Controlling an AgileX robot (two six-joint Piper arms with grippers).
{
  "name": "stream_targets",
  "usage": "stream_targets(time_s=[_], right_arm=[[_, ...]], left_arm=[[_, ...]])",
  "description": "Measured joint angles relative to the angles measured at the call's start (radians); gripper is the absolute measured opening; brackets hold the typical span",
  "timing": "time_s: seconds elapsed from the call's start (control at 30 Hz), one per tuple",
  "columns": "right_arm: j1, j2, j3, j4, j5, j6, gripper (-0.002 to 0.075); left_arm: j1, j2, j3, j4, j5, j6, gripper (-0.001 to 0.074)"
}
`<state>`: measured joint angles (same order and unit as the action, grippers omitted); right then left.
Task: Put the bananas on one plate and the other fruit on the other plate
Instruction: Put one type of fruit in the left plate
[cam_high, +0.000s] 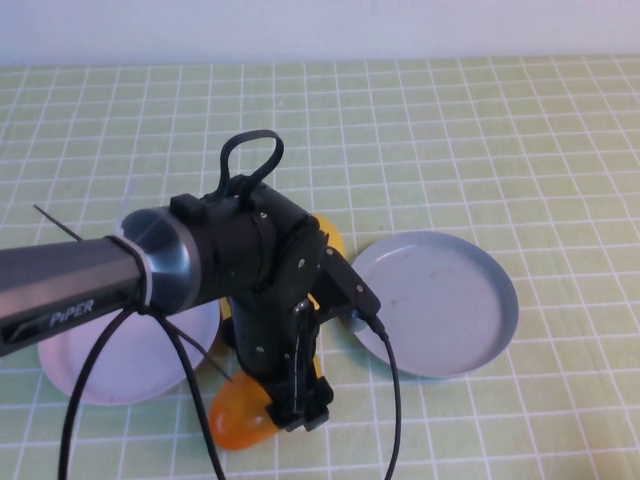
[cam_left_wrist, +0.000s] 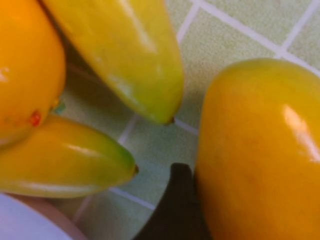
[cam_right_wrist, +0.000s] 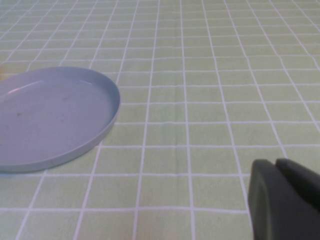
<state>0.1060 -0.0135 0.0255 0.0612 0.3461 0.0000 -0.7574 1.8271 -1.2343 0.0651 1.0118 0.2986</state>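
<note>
A green checked cloth covers the table, with a pale wall behind. The left gripper (cam_high: 300, 405) hangs low over the fruit cluster between the pink plate (cam_high: 90, 375) and the empty grey-blue plate (cam_high: 445, 300), one finger (cam_left_wrist: 175, 205) touching a mango (cam_left_wrist: 260, 150) near two bananas (cam_left_wrist: 135, 55); it is spread wide, though whether it is starting to close I cannot tell. Likely a first pick, needing a clean grip; the right gripper (cam_right_wrist: 285, 200) rests apart, shut and empty.

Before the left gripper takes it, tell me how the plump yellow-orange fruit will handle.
The yellow-orange fruit looks glossy, so it may slip in a grip. Its rounded oval shape suggests it could roll if nudged. The left gripper hangs low among the fruit; the right gripper sits beside the grey-blue plate.
</note>
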Motion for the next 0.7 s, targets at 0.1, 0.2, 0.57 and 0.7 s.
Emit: stream_targets(time_s=[0.1,0.2,0.57,0.7], right_arm=[[0.0,0.0,0.0,0.0,0.0,0.0,-0.0015],[0.0,0.0,0.0,0.0,0.0,0.0,-0.0015],[0.0,0.0,0.0,0.0,0.0,0.0,-0.0015],[0.0,0.0,0.0,0.0,0.0,0.0,-0.0015]], left_arm=[[0.0,0.0,-0.002,0.0,0.0,-0.041,0.0537],[0.0,0.0,-0.008,0.0,0.007,-0.047,0.0536],[0.026,-0.14,-0.053,0.039,0.138,-0.177,0.0536],[0.135,-0.167,-0.056,0.05,0.17,-0.208,0.0536]])
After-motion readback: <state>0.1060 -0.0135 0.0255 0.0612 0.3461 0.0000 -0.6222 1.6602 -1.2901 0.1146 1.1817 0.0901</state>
